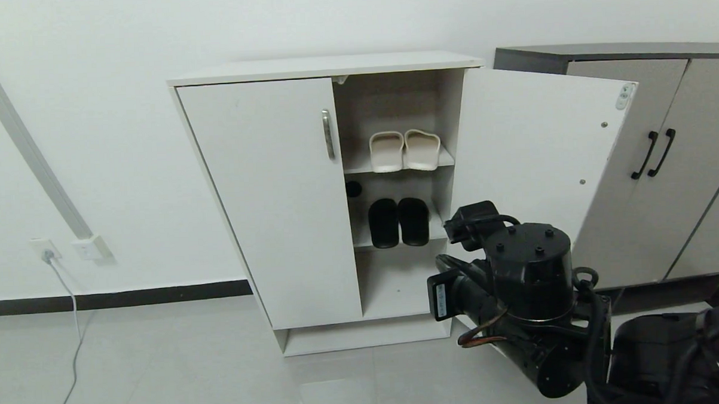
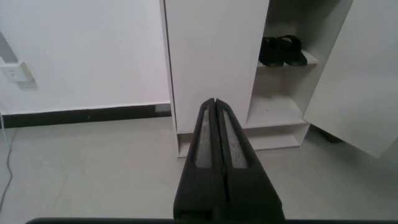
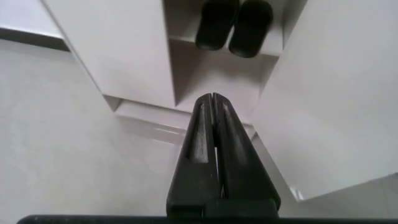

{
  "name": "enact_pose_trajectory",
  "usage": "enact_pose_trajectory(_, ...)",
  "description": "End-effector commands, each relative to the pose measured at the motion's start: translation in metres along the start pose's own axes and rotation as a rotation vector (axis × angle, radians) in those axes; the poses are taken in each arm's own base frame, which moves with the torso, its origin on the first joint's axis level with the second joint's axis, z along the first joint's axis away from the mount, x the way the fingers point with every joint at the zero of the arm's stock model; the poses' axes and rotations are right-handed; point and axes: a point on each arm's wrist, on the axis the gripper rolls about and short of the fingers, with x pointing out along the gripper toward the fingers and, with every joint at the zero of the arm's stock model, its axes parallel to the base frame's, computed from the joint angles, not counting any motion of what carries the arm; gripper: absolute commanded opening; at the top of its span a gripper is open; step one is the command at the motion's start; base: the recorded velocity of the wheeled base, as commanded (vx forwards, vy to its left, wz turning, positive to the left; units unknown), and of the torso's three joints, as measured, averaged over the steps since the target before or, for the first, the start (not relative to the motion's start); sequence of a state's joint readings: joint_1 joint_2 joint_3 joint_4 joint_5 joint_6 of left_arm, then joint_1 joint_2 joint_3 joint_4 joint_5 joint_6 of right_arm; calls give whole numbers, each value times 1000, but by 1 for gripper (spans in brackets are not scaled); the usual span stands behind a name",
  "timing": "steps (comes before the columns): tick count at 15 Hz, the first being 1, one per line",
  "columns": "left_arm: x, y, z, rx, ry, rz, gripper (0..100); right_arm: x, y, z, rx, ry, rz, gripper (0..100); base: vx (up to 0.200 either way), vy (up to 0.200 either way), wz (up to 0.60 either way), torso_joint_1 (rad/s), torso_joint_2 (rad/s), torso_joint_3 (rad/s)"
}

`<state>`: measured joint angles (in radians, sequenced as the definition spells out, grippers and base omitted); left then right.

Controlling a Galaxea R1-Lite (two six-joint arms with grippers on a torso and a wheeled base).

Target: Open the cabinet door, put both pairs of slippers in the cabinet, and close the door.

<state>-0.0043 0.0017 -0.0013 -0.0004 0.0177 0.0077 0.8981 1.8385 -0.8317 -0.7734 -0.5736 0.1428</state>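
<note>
While both arms are hanging low in front of the cabinet (image 1: pixel 325 65), the left pincer (image 2: pixel 214 102) is pressing its two fingers flat together, gripping no object, and is pointing over the grey floor (image 2: pixel 93 168) toward the closed left door (image 1: pixel 275 199). The right pincer (image 3: pixel 213 97) is likewise keeping its fingers shut on nothing, hovering above the floor just before the cabinet's base and near the lower edge of the open right door (image 1: pixel 531 148).

That right door is swinging out to the right with its inner face showing. It is standing close beside the right arm and overlapping the front of the grey cabinet (image 1: pixel 633 174) behind it. The left door is covering the left half of the cabinet, and a metal handle (image 1: pixel 328 134) is running upright along its right edge.

Inside the opening, the black slippers (image 1: pixel 398 222) are lying side by side, touching, on the middle shelf close to its front edge. Directly above them, the white slippers (image 1: pixel 404 149) are sitting as a pair on the upper shelf, reaching its front edge.

Farther off, two black handles (image 1: pixel 654 154) are hanging on the grey cabinet. On the white wall (image 1: pixel 93 115) to the left, a socket (image 1: pixel 45 249) is feeding a cable (image 1: pixel 72 355) that is trailing down past the dark skirting strip (image 1: pixel 117 297) onto the floor.
</note>
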Motion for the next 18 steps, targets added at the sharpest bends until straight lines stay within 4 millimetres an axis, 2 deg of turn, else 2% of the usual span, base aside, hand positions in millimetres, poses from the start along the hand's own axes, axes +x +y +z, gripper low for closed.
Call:
enact_pose_trajectory(1,0,0,0,0,0,0,0,1,0,-2,-4,6,-3,0,0,0,0,0,0,0)
enact_pose_trajectory(16,0,0,0,0,0,0,0,1,0,-2,-3,5,-1,0,0,0,0,0,0,0)
enact_pose_trajectory(18,0,0,0,0,0,0,0,1,0,-2,-4,6,-2,0,0,0,0,0,-129,-254)
